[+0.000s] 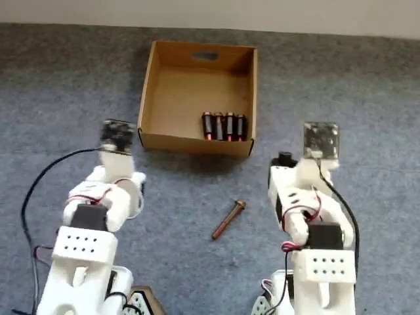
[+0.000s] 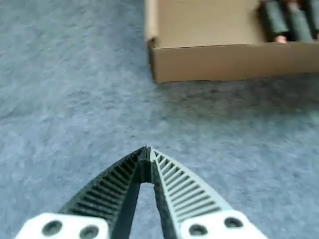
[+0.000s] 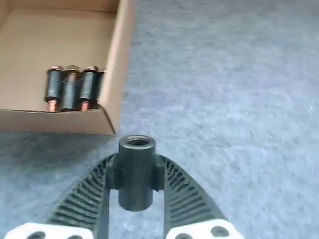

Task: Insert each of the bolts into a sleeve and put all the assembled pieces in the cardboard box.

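Right tool [image 3: 135, 162] grips sleeve [image 3: 135, 175]; bolt [image 1: 228, 220] lies loose

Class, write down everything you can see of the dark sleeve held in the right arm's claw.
The sleeve is a short, dark grey cylinder with a matt, metal-like look and a round open bore at its far end. No bolt shows in it. The right claw clamps it by its sides, with the open end poking past the fingertips. It is held over the grey carpet, close to a corner of the cardboard box.
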Controlling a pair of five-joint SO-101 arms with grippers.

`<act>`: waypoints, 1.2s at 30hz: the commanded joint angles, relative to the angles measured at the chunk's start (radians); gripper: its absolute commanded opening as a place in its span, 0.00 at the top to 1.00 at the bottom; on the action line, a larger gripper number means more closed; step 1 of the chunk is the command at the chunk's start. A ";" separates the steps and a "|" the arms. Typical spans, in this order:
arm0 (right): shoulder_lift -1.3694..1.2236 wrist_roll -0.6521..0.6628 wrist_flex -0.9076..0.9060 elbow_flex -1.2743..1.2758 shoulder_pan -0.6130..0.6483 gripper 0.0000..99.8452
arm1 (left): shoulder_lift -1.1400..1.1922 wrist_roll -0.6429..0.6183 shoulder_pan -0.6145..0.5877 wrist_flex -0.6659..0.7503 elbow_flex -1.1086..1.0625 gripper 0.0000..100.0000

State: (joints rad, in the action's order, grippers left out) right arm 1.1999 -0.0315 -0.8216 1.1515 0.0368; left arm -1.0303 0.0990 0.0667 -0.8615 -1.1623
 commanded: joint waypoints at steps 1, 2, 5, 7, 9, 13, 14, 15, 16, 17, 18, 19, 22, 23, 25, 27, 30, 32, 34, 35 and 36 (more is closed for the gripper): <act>0.062 -0.075 0.028 0.033 -0.059 0.99 | -0.007 0.072 0.156 -0.041 0.120 0.99; 0.064 -0.091 0.030 0.042 -0.064 0.99 | 0.012 0.072 0.180 -0.054 0.150 0.99; 0.064 -0.129 0.031 0.048 -0.065 0.99 | 0.140 0.072 0.240 -0.095 0.254 0.99; 0.068 -0.152 0.031 0.048 -0.068 0.99 | 0.277 0.072 0.295 -0.135 0.340 0.99; 0.070 -0.160 0.031 0.051 -0.068 0.99 | 0.421 0.074 0.367 -0.192 0.437 0.99; 0.070 -0.160 0.027 0.056 -0.068 0.99 | 0.674 0.071 0.479 -0.298 0.621 0.99; 0.070 -0.160 0.027 0.056 -0.071 0.99 | 0.727 0.071 0.493 -0.316 0.659 0.99; 0.070 -0.160 0.025 0.058 -0.082 0.99 | 0.777 0.071 0.504 -0.330 0.691 0.99; 0.070 -0.169 0.025 0.058 -0.094 0.99 | 0.823 0.068 0.512 -0.338 0.714 0.99; 0.070 -0.190 0.025 0.058 -0.111 0.99 | 0.863 0.040 0.513 -0.339 0.739 0.99; 0.070 -0.207 0.025 0.058 -0.127 0.99 | 0.900 -0.009 0.513 -0.336 0.759 0.99; 0.070 -0.212 0.025 0.058 -0.136 0.99 | 0.937 -0.075 0.513 -0.336 0.782 0.98; 0.070 -0.212 0.025 0.058 -0.140 0.99 | 1.021 -0.279 0.518 -0.342 0.846 0.90; 0.070 -0.215 0.025 0.058 -0.142 0.99 | 1.044 -0.333 0.530 -0.342 0.862 0.88; 0.068 -0.215 0.025 0.058 -0.143 0.99 | 1.072 -0.382 0.561 -0.342 0.883 0.88; 0.067 -0.215 0.025 0.058 -0.151 0.99 | 1.090 -0.382 0.605 -0.336 0.889 0.89; 0.068 -0.219 0.027 0.058 -0.202 0.99 | 1.116 -0.382 0.647 -0.334 0.892 0.89; 0.068 -0.219 0.028 0.058 -0.226 0.99 | 1.141 -0.382 0.657 -0.301 0.891 0.88; 0.068 -0.216 0.028 0.058 -0.232 0.99 | 1.171 -0.382 0.657 -0.265 0.885 0.88; 0.065 -0.216 0.028 0.058 -0.231 0.99 | 1.190 -0.382 0.656 -0.253 0.885 0.88; 0.065 -0.216 0.028 0.058 -0.229 0.99 | 1.208 -0.382 0.656 -0.245 0.889 0.88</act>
State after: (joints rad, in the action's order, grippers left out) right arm 1.2505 -0.2432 -0.8155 1.2129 -0.1826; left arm 0.1603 -0.2739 0.7127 -1.1439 -0.3122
